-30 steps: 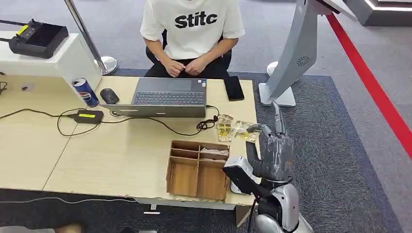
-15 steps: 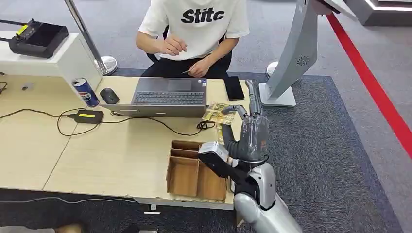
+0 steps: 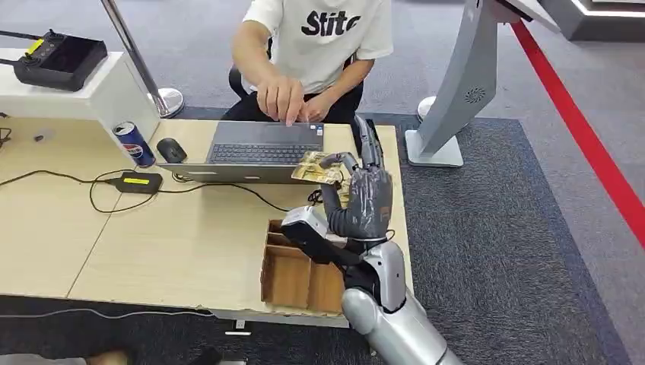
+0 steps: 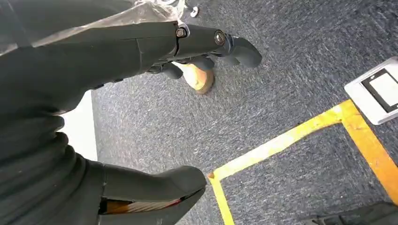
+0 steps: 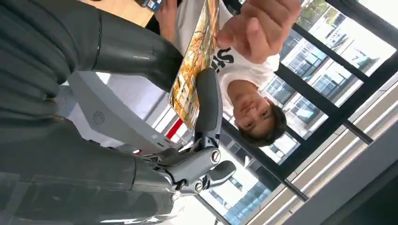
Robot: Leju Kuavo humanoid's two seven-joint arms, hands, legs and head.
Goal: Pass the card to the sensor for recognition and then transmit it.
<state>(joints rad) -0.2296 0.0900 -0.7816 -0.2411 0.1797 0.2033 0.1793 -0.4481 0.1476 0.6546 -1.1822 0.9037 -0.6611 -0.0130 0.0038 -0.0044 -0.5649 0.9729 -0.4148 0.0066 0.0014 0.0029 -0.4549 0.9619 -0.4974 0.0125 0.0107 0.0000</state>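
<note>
My right hand [image 3: 363, 199] is raised above the desk's far right part, just right of the laptop [image 3: 262, 152]. It pinches a yellow patterned card [image 3: 318, 167] between thumb and a finger, and one finger points up. In the right wrist view the card [image 5: 192, 79] stands edge-on in my fingers [image 5: 209, 103], and the person's hand [image 5: 256, 26] is close to its far end. From the head view that person's hand [image 3: 281, 99] reaches over the laptop's back edge, a short way from the card. My left hand [image 4: 70, 70] hangs over grey carpet, fingers apart, holding nothing.
A compartmented cardboard box [image 3: 293, 274] sits at the desk's near edge under my right forearm. A blue can [image 3: 135, 144], a mouse [image 3: 171, 150] and a power brick [image 3: 137, 182] with cables lie left of the laptop. A grey kiosk stand [image 3: 456, 91] rises right of the desk.
My right hand has carried the card from the desk's right edge leftward and away from me, toward the laptop. The seated person has leaned in and stretched a hand out over the laptop.
</note>
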